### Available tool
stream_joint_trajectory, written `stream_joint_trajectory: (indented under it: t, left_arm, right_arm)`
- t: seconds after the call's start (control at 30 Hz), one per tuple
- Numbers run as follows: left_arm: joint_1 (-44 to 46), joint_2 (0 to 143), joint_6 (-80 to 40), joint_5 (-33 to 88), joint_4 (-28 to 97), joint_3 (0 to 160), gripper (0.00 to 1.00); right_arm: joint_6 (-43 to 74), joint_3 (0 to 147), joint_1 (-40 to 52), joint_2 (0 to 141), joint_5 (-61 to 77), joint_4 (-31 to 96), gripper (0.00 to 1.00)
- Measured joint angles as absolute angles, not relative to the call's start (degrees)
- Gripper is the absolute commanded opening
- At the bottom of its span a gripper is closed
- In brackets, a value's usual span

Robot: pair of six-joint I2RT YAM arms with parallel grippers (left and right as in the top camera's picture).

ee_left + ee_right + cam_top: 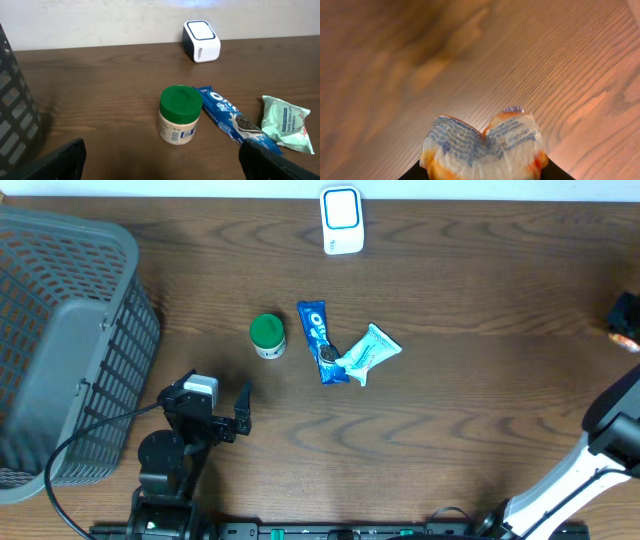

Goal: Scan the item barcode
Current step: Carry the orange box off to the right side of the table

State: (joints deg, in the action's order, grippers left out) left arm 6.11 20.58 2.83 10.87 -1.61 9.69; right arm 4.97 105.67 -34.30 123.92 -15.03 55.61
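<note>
My right gripper (pixel 482 172) is shut on a crumpled white and orange packet (pixel 482 147) with blue print, held above the wooden table. In the overhead view that gripper (pixel 624 320) is at the far right edge, and little of the packet shows there. The white barcode scanner (pixel 342 220) stands at the table's far edge, also in the left wrist view (pixel 201 41). My left gripper (pixel 212 406) is held up at the front left, open with nothing between its fingers (pixel 67 159), pointing towards a green-lidded jar (pixel 180 115).
A grey mesh basket (pixel 60 340) fills the left side. Mid-table lie the green-lidded jar (pixel 267 336), a blue Oreo pack (pixel 320 342) and a mint-green packet (pixel 368 353) overlapping its end.
</note>
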Motion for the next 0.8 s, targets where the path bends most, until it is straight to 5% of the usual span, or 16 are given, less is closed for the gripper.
stream_joint_trajectory:
  t: [0.17,0.3,0.57,0.8]
  left_arm:
    - [6.11,20.60,2.83,10.87,0.58,9.67,0.98]
    - [6.11,20.58,2.83,10.96,5.48,9.67,0.98]
    - [6.11,20.64,2.81,11.33,19.68,9.65,0.98]
    - [6.11,20.12,2.81,11.53,30.89,9.65,0.98]
  right_arm:
    - [5.19,105.58,-38.81,126.48,-15.05,52.88,0.55]
    - [3.70,105.58,-42.00,126.74,-15.29,51.31,0.99]
    - [2.28,105.56,-43.90,125.82,-13.43,51.18,0.99]
    - [4.56,105.56,-41.17,118.28,4.75,51.51,0.99]
